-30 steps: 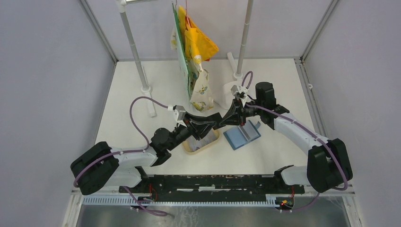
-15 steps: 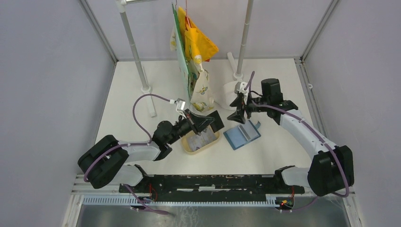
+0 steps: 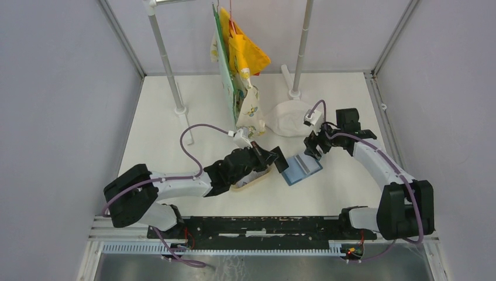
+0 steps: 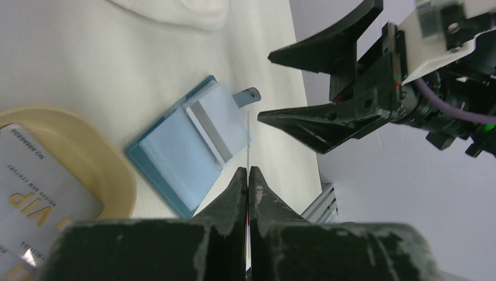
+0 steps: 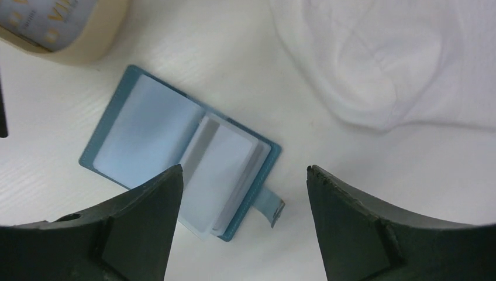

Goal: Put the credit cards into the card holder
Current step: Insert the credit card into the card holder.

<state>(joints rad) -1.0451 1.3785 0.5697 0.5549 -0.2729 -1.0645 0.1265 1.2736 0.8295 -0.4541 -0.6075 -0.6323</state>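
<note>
The claws have parted: left claw (image 4: 248, 175) clenched on a credit card (image 4: 248, 137) beside the card holder (image 4: 187, 152), right claw (image 5: 243, 170) released above it; insertion looks next.

White flat tabletop (image 3: 333, 193) with a faint wood grain, closed by pale walls on the left, right and far sides. Right of the middle, a small blue squarish card holder (image 3: 299, 170), lying open and flat, clear sleeves upward, its closing tab (image 5: 272, 208) sticking out on one side. Just beside it on the left, apart by a narrow strip of table, a tan oval plastic tray (image 3: 245, 186). Beyond the card holder, near but not touching, a soft white crumpled cloth lump (image 3: 288, 117). At the far side, standing on round white feet, a grey metal rack pole (image 3: 168, 64) and, well apart to the right, a second pole (image 3: 302, 47).
</note>
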